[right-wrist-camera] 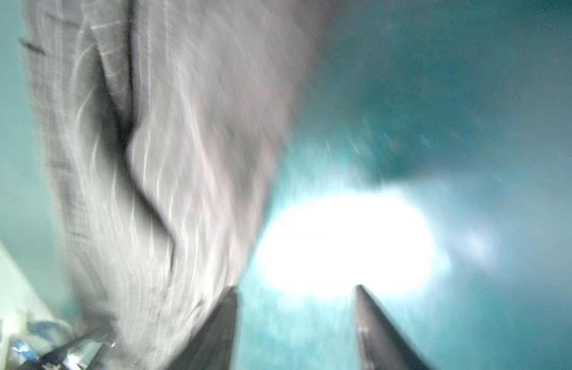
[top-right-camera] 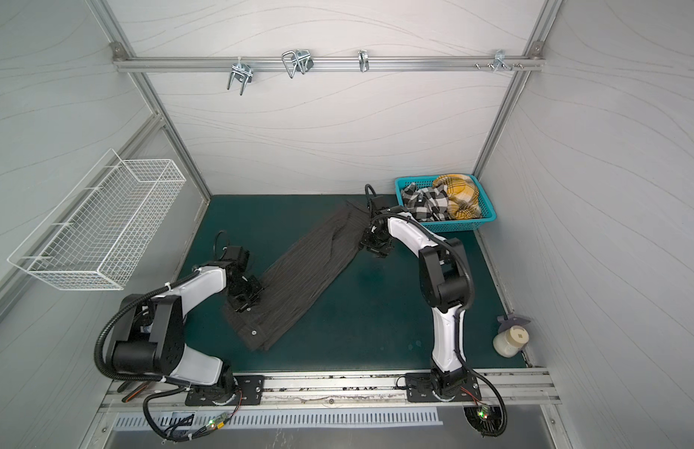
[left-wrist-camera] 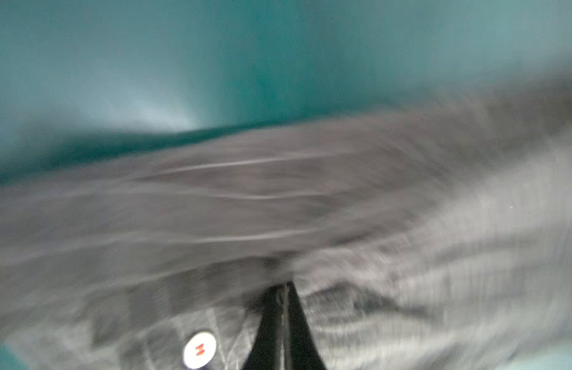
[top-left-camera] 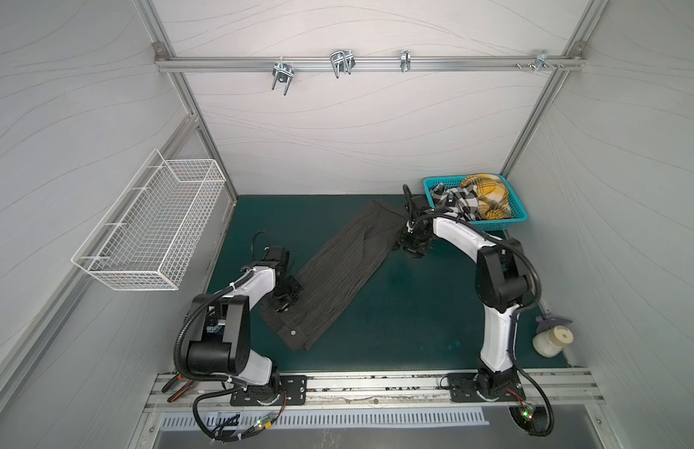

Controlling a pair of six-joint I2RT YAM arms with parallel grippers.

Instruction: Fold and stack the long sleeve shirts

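Charcoal shirt [top-left-camera: 337, 272]: you have it lying as a long diagonal strip on the green bench [top-left-camera: 415, 318].
Your left claw [left-wrist-camera: 285, 288]: fingers nearly together on the shirt's near end; whether it is gripping the cloth is unclear.
Your right claw [right-wrist-camera: 295, 288]: jaws apart, holding nothing, beside the shirt's far end.
Writing: the pale button [left-wrist-camera: 199, 349] has a red mark, too blurred to read.
Other shirts: black-and-white plaid [top-left-camera: 460, 202] and yellow plaid [top-left-camera: 489, 190], heaped in the teal basket [top-left-camera: 520, 217].

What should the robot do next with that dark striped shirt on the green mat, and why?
Probably shift the right gripper sideways over the far end of the dark striped shirt and pinch it. The shirt lies as a long diagonal strip, not yet folded short; the right gripper's jaws stand open over bare green mat, just beside the cloth edge.
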